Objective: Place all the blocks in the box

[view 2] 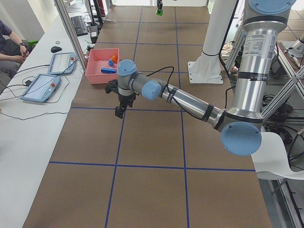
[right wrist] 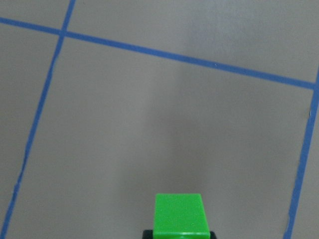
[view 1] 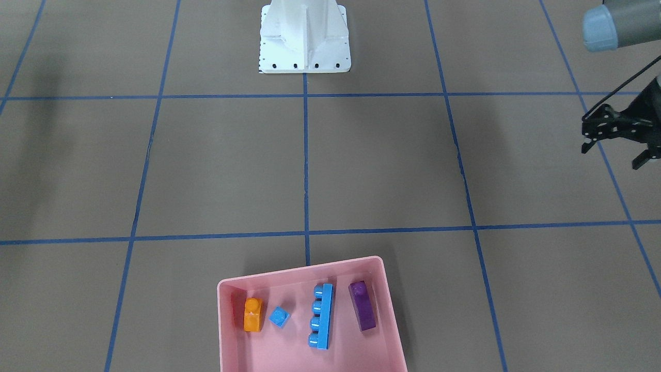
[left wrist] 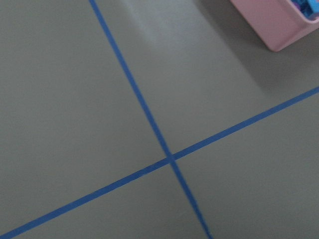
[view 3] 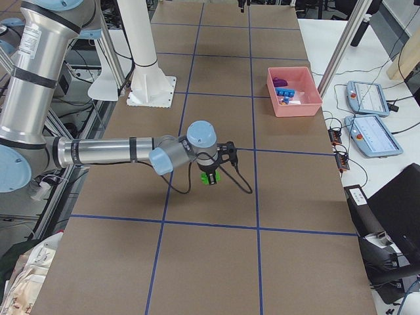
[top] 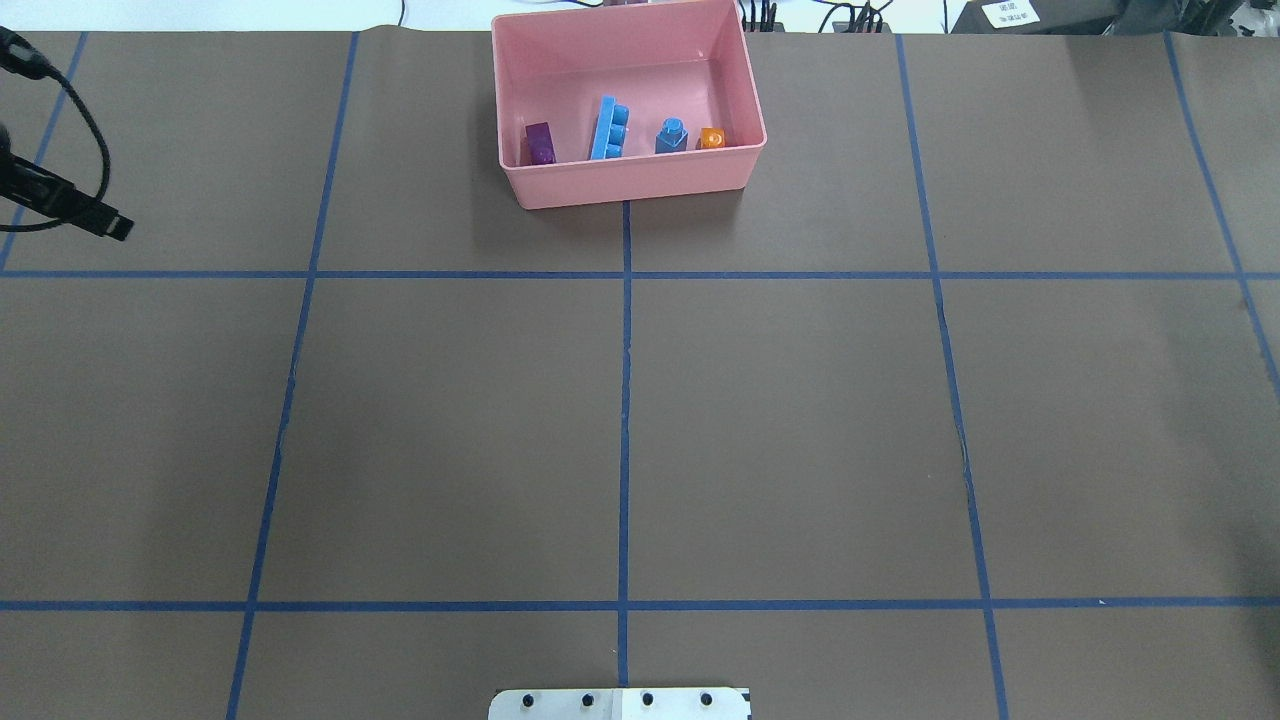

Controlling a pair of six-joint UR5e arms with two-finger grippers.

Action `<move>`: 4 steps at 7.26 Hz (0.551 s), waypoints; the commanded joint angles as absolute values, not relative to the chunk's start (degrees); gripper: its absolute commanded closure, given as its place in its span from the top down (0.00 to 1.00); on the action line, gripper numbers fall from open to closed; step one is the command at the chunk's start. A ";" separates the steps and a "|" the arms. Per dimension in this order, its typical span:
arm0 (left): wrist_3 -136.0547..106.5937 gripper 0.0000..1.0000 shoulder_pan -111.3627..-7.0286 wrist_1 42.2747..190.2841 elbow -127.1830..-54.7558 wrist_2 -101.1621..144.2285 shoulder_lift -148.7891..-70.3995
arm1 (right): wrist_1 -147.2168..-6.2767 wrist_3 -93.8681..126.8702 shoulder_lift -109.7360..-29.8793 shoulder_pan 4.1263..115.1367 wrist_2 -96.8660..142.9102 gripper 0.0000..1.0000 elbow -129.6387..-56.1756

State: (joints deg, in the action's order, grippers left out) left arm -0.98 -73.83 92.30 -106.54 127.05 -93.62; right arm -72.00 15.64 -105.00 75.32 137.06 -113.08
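The pink box [view 1: 299, 269] stands at the table's far side from the robot; it also shows in the overhead view [top: 630, 185]. In it lie the orange block [view 1: 253, 315], the small blue block [view 1: 279, 316], the long blue block [view 1: 321, 323] and the purple block [view 1: 363, 305]. My right gripper [right wrist: 178, 233] is shut on the green block [right wrist: 179, 214] and holds it above bare table, far from the box [view 3: 292, 108]. My left gripper [view 1: 614, 155] is open and empty, hovering off to the box's side. A corner of the box [left wrist: 271, 25] shows in the left wrist view.
The white robot base [view 1: 304, 41] stands at the table's near side. Blue tape lines grid the brown table. An operator [view 2: 9, 42] sits beside the table with two tablets [view 2: 40, 85] past the box end.
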 commanded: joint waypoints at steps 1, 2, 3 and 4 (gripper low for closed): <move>3.78 1.00 -82.83 91.40 -100.67 127.61 -88.16 | -94.04 15.64 -90.60 76.20 137.20 0.00 -118.90; 3.61 1.00 -85.23 90.54 -98.81 127.44 -87.55 | -100.74 16.08 -83.65 75.94 137.11 0.00 -118.39; 5.26 1.00 -91.00 91.31 -95.92 128.83 -87.37 | -104.29 21.13 -77.23 73.76 137.02 0.00 -117.95; 6.06 1.00 -92.53 90.71 -96.15 132.85 -86.49 | -104.67 29.71 -70.99 69.65 136.15 0.00 -116.38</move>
